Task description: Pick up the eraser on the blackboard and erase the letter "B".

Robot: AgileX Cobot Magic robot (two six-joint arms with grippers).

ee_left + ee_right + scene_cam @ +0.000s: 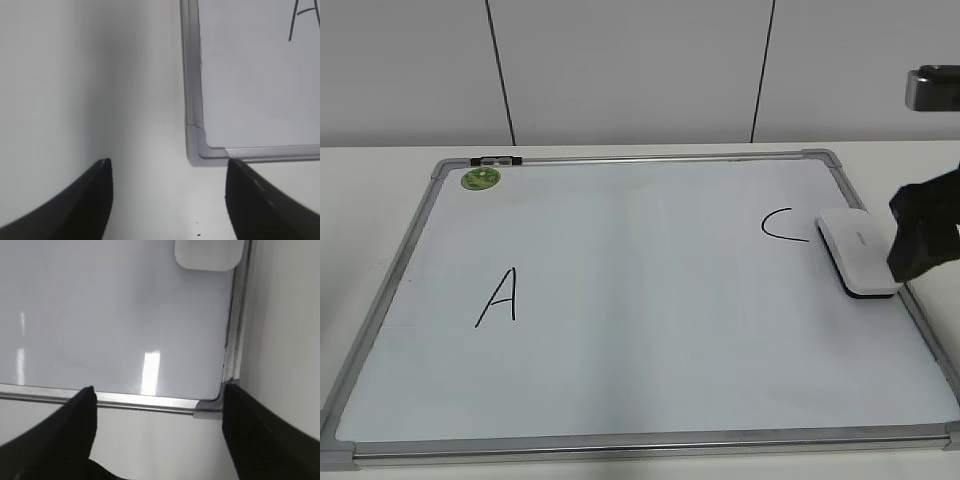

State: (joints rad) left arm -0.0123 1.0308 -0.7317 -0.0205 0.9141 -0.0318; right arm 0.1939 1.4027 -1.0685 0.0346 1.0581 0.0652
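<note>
The blackboard (650, 330) is a white board in a silver frame, lying flat on the table. It carries a black A (498, 297) and a black C (780, 225); no letter "B" shows anywhere. The white eraser (858, 250) lies on the board by its right edge, just right of the C, and it also shows at the top of the right wrist view (207, 255). My right gripper (920, 235) (157, 390) is open and empty, beside the eraser and apart from it. My left gripper (167, 162) is open and empty over the table, at the board's near left corner (197, 145).
A round green sticker (480, 179) sits at the board's far left corner. A white wall stands behind the table. My right gripper (932, 88) hangs at the upper right. Part of the A (300, 15) shows in the left wrist view.
</note>
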